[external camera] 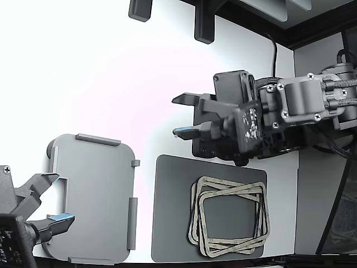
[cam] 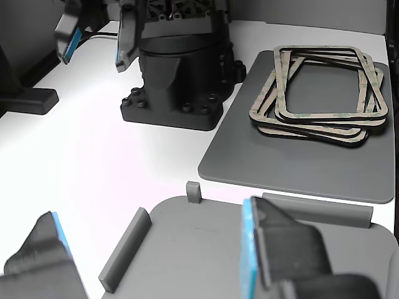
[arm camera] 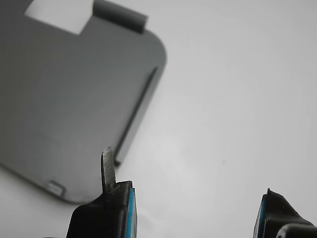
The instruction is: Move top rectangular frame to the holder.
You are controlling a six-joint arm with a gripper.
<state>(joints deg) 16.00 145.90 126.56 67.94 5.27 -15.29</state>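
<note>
Tan top rectangular frame (external camera: pixel 233 219) stacked on dark mat (external camera: pixel 173 223), gripper (arm camera: pixel 195 213) open, empty.

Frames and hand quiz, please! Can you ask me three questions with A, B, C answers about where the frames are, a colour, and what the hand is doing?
1. Where does the pile of frames lie?
A. On the dark grey mat
B. On the light grey holder
C. In the hand

2. What colour are the pads on the hand's fingers?
A. Red
B. Blue
C. Yellow

3. How is the hand?
A. Shut on a frame
B. Open, holding nothing
C. Shut on a cup

Answers:
1. A: the frames are stacked on the darker mat, and the holder is bare.
2. B: the wrist view shows blue strips on the inner sides of the fingers.
3. B: the fingers stand wide apart, with only white table showing between them.
</note>
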